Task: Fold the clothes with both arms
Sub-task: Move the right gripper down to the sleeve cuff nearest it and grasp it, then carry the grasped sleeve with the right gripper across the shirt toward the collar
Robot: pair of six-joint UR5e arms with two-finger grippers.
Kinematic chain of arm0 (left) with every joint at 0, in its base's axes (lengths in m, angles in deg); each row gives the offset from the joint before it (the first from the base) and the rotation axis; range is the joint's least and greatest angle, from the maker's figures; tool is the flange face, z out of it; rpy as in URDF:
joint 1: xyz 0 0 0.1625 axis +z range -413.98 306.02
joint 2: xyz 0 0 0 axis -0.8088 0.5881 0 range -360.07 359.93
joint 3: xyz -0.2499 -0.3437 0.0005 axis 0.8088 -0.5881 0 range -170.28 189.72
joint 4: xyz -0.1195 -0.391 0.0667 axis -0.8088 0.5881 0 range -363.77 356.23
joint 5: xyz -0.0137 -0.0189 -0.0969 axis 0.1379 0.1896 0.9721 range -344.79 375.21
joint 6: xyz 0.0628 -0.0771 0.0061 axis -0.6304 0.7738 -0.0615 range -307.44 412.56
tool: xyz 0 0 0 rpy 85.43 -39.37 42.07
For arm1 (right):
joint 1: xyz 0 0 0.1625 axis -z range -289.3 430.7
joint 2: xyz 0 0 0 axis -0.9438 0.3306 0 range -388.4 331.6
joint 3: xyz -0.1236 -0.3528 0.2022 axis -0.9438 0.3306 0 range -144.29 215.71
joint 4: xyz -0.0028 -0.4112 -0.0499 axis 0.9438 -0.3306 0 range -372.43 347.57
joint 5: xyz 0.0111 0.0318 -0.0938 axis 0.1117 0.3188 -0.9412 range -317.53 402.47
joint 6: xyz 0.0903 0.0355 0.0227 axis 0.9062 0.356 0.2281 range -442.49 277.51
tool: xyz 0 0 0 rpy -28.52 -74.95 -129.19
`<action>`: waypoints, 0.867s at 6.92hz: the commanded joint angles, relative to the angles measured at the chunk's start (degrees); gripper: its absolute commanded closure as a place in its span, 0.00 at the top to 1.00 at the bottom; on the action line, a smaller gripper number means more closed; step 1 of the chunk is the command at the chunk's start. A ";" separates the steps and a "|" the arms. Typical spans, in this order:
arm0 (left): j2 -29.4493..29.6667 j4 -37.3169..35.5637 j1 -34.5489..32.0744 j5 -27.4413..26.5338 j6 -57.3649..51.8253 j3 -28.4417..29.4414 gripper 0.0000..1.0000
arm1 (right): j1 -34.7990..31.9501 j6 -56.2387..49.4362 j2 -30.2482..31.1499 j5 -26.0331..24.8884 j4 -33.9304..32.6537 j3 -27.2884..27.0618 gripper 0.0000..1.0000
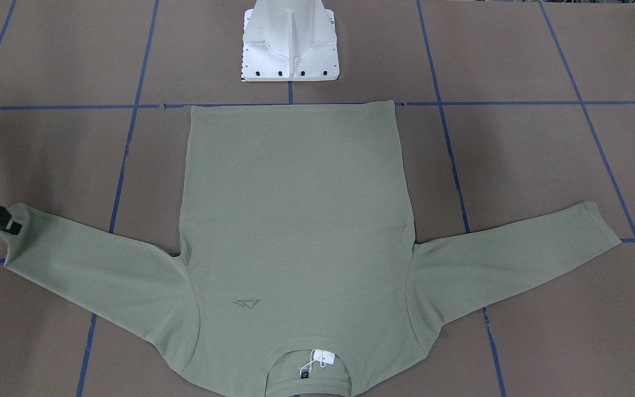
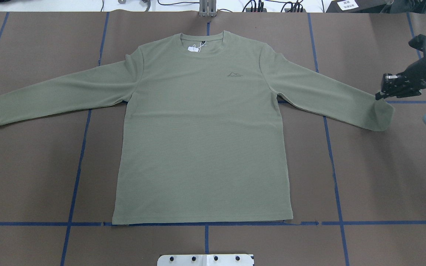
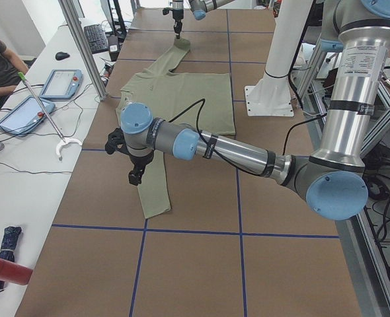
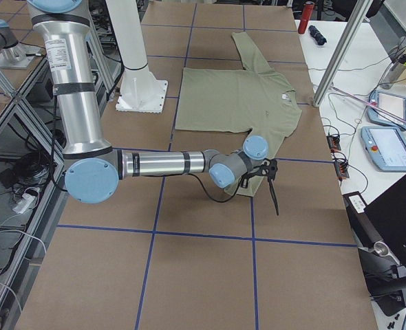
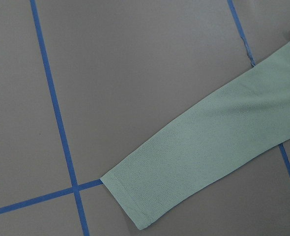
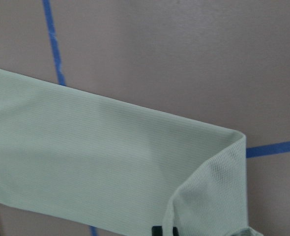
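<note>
Shirt: The sage-green long-sleeved shirt lies flat and face up on the table. Its hem is toward my pedestal base and its collar is at the far edge. Both sleeves are spread outward.
Collar: A white hang tag sits inside the round neck. The chest logo is below the neck, to my right of centre.
Right cuff: The far corner of the right cuff is raised and turned over. The rest of that sleeve lies flat.
Right gripper: My right gripper is at that corner, closed on the knit. My wrist view shows the cloth drawn up to the black fingertips.
Left cuff: The left cuff lies flat, with one corner just beside a crossing of the tape lines.
Left gripper: My left gripper hangs over the left sleeve near the cuff and is seen only from the table's end. I cannot tell whether its jaws are apart or together, but it does not touch the cloth.
Table: The surface is brown and gridded with blue tape. The hem runs along one line.
</note>
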 commanded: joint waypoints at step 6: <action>-0.24 0.00 0.00 0.03 0.06 -1.07 1.00 | 25.02 33.25 -47.93 -27.10 -4.42 20.78 0.00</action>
